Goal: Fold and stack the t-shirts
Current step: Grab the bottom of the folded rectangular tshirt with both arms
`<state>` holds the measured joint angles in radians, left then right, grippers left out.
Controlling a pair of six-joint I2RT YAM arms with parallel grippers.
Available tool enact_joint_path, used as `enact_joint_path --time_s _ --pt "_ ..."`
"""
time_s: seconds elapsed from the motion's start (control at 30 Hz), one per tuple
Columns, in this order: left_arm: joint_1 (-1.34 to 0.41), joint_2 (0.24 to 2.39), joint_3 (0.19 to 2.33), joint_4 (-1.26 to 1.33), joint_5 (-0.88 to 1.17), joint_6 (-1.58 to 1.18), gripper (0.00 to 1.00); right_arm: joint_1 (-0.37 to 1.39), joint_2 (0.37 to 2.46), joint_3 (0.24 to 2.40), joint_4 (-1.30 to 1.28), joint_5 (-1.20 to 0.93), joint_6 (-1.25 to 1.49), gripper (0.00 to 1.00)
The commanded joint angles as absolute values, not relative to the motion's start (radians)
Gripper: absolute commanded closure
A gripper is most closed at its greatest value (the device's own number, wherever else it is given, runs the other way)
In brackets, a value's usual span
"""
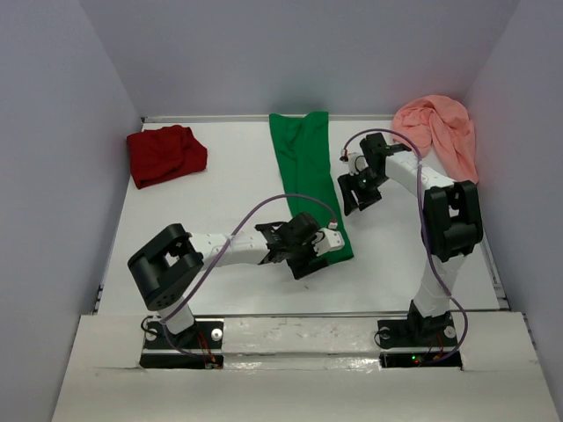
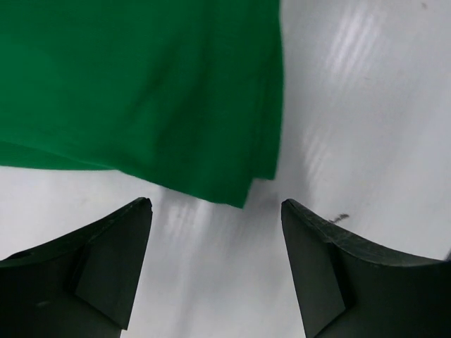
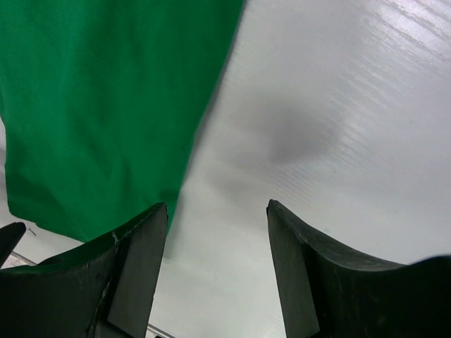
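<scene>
Down the middle of the table [image 1: 220, 202], the green t-shirt [image 1: 303, 167] lies as a long narrow strip running from far edge to near. At its near corner sits the left end effector [image 2: 215, 211], jaws wide, nothing held; stacked layer edges show there. Beside the strip's right edge is the right end effector [image 3: 217, 211], also wide and empty, mostly over bare table.

Risks:
- The left pinch catches only the top layer, so the strip opens on lift.
- The right closes on nothing unless it shifts onto cloth.
- Uneven grips skew the next fold.

The dark red t-shirt [image 1: 165, 155] far left and the salmon-pink t-shirt [image 1: 440, 132] far right are crumpled, not yet folded.
</scene>
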<state>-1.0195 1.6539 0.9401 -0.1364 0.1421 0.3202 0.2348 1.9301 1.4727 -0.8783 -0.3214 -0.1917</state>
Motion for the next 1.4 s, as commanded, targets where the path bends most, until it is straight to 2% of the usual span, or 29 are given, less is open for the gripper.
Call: enact_joint_path --time_s 0.0,0.23,0.53,0.83,1.37 --pt "-1.016 1.620 0.989 -0.009 -0.050 0.287 0.16 0.229 1.887 1.456 -0.847 -0.333 -0.212 0.36" --pt "-1.008 1.626 1.003 0.011 -0.043 0.250 0.16 0.219 1.888 1.443 -0.838 -0.344 -0.216 0.36" --pt "-0.994 1.683 1.108 -0.158 0.228 0.241 0.16 0.219 1.888 1.434 -0.839 -0.330 -0.222 0.36" --pt "-0.986 1.744 1.152 -0.259 0.321 0.222 0.16 0.210 1.882 1.428 -0.838 -0.318 -0.224 0.36" --pt "-0.959 1.792 1.118 -0.238 0.264 0.213 0.17 0.201 1.868 1.433 -0.861 -0.322 -0.227 0.36"
